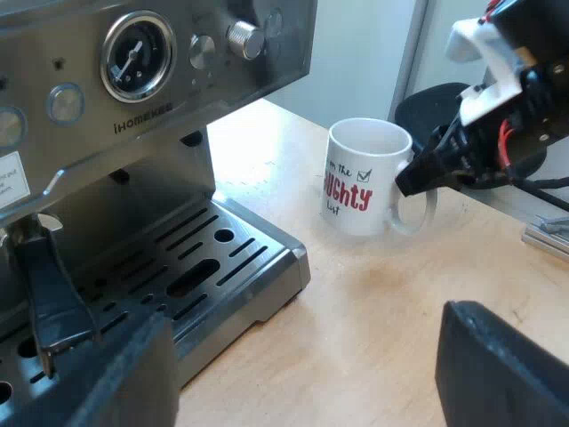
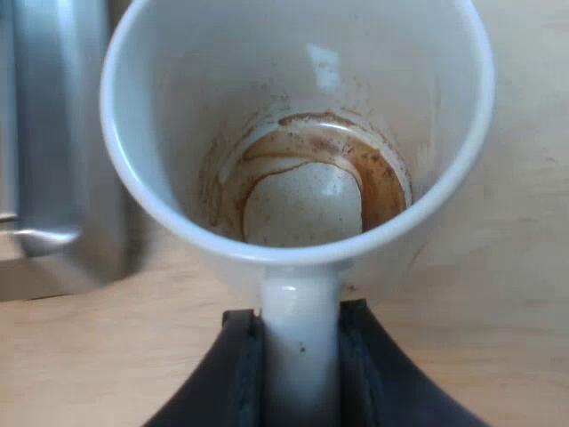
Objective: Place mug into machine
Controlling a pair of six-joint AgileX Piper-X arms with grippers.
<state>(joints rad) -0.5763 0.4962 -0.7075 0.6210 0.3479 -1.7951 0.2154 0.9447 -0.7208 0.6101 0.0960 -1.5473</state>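
Note:
A white mug (image 1: 364, 178) with red and black lettering stands upright on the wooden table beside the espresso machine (image 1: 133, 107). My right gripper (image 1: 413, 173) is at the mug's handle. In the right wrist view the mug (image 2: 293, 124) is seen from above, with brown coffee stains inside, and my right gripper (image 2: 300, 365) is shut on its white handle (image 2: 300, 329), one black finger on each side. My left gripper (image 1: 302, 374) is open, hovering over the table near the drip tray (image 1: 191, 276), nothing between its fingers.
The machine's front carries a pressure gauge (image 1: 138, 55), a round button (image 1: 64, 102) and a knob (image 1: 244, 39). A portafilter hangs over the slotted tray. A dark round object (image 1: 444, 102) lies beyond the mug. The machine's steel side (image 2: 44, 133) stands close to the mug.

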